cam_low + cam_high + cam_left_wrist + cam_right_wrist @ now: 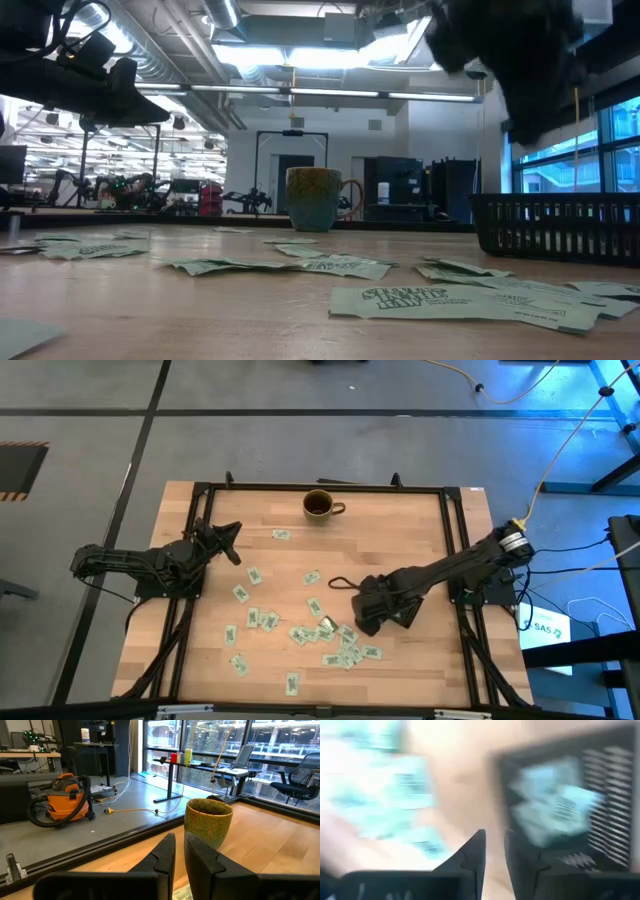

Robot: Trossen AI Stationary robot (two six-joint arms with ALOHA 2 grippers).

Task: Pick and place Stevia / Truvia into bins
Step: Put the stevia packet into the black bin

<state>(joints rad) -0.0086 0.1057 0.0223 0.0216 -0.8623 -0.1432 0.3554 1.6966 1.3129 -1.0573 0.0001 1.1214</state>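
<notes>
My right gripper (362,622), fingers nearly together and empty, hovers right of centre beside the black bin (570,810), above scattered sachets (340,650). My left gripper (232,540), fingers nearly closed, waits at centre left.

The left arm reaches in from the table's left edge, its left gripper (232,530) pointing toward the far right, raised above the wood, fingers (161,857) nearly closed with a thin gap. The right arm stretches from the right edge toward the table's middle, right gripper (365,622) angled downward, fingers (472,852) almost together.
</notes>
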